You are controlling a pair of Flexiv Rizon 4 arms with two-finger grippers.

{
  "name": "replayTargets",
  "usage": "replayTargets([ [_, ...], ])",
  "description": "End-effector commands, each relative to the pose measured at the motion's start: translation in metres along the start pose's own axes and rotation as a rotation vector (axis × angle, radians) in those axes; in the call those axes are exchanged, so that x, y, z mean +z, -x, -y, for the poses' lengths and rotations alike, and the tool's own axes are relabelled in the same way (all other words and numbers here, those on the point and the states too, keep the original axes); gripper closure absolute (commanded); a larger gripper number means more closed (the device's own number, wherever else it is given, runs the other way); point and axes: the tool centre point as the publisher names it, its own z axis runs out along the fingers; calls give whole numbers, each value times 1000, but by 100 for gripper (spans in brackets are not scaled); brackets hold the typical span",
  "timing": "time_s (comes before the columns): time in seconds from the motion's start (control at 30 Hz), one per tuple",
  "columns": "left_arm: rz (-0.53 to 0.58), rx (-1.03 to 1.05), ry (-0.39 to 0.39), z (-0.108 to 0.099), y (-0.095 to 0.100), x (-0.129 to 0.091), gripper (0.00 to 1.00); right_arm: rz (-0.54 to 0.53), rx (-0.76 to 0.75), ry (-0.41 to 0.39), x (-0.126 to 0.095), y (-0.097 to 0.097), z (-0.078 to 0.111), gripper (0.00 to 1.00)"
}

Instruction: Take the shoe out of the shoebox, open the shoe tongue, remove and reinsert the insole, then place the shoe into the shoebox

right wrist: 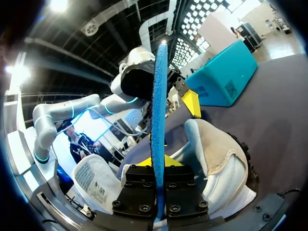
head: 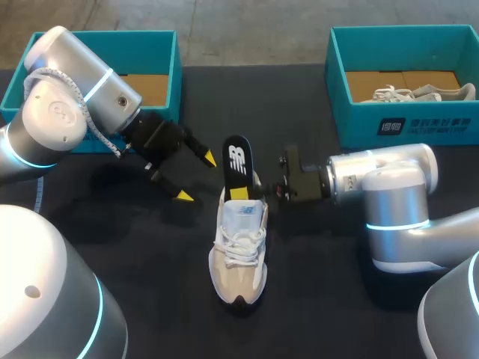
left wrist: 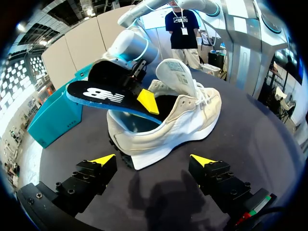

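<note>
Shoe (head: 239, 250) lies mid-table (head: 314, 292), long axis near-to-far, toe toward the near edge. Right gripper (head: 258, 188) is clamped on the insole (head: 236, 161), which slants up from the heel opening. Left gripper (head: 196, 178) is spread wide, empty, beside the heel. Shoeboxes (head: 161, 56) (head: 408, 123) stand at the far corners.

The shoe (head: 239, 250) is matt cloth and suede. The insole (head: 236, 161) is smooth black above, fuzzy blue beneath.

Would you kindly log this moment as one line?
right claw: shut on insole | left claw: open, near shoe | insole: partly out of shoe
</note>
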Motion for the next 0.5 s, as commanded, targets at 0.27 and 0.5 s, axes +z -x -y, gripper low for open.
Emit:
replayTargets([
  [0.27,-1,0,3,0,0,0,0,7,17,10,2,-6,13,100],
  [0.5,-1,0,3,0,0,0,0,9,6,17,2,-8,7,100],
])
